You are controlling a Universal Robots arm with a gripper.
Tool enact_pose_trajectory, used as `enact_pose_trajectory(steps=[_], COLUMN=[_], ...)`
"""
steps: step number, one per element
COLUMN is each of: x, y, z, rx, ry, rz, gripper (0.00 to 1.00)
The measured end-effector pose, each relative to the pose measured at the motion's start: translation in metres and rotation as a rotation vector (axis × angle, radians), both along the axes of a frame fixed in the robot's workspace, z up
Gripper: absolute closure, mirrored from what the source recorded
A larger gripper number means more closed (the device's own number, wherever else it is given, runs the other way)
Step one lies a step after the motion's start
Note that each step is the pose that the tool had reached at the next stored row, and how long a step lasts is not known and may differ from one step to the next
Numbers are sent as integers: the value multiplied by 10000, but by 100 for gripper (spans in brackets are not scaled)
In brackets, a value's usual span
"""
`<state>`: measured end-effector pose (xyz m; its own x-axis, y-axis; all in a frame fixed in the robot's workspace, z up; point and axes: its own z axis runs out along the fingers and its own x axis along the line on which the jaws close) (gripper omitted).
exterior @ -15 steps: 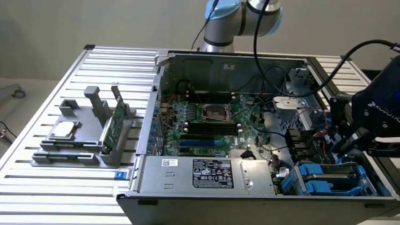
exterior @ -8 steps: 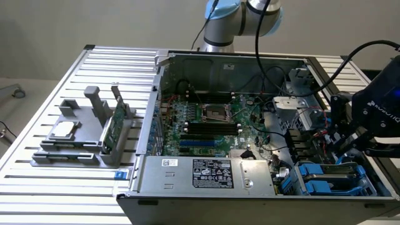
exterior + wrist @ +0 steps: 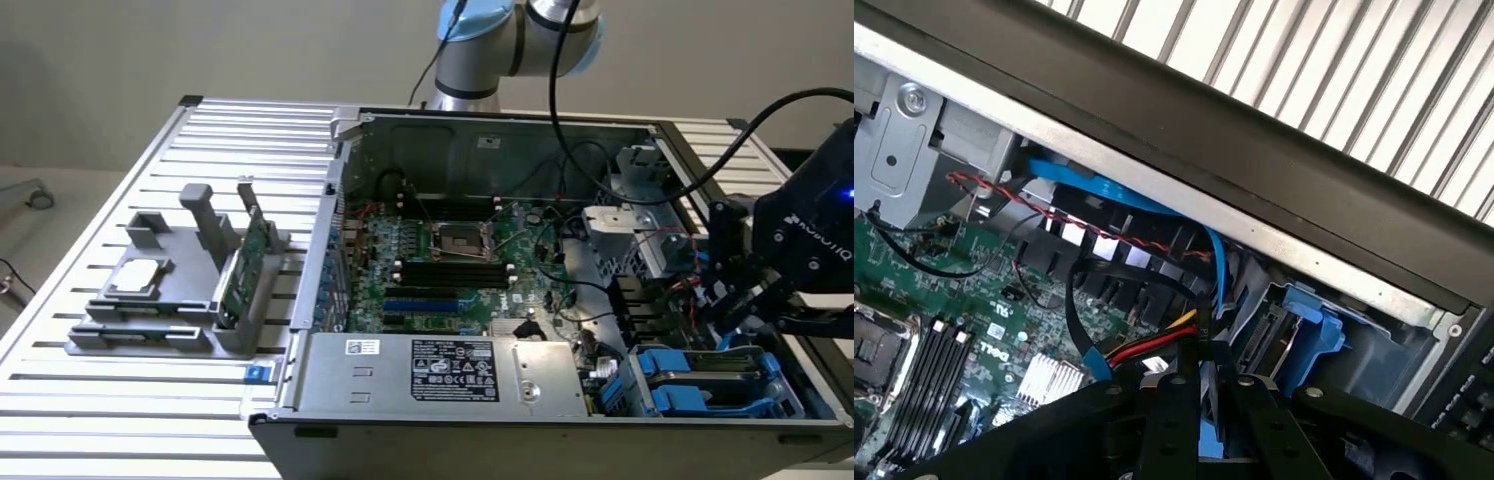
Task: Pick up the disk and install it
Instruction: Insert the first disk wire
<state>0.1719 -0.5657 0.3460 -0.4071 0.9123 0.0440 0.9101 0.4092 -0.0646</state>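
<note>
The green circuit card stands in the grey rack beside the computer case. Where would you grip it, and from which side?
Probably grip the green circuit card by its free upper edge, coming from above: it stands on edge, its bottom sunk in the grey rack.

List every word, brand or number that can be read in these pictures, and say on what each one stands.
"ROBOTIQ": on the gripper, exterior view.
"DELL": on the motherboard, wrist view.
The power supply label and the white sticker beside it: print too small to read.
</note>
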Motion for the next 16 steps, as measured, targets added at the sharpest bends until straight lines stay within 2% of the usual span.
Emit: enact_pose_trajectory(steps=[4,8,14,16], x=[0,1,2,2], y=[0,0,-3,-4], z=[-1,-1,1,1], rx=[-56,-159,-323,-364], ry=[10,64,277,317], rz=[-465,-851,-1346,-1539], gripper=[83,83,83,83])
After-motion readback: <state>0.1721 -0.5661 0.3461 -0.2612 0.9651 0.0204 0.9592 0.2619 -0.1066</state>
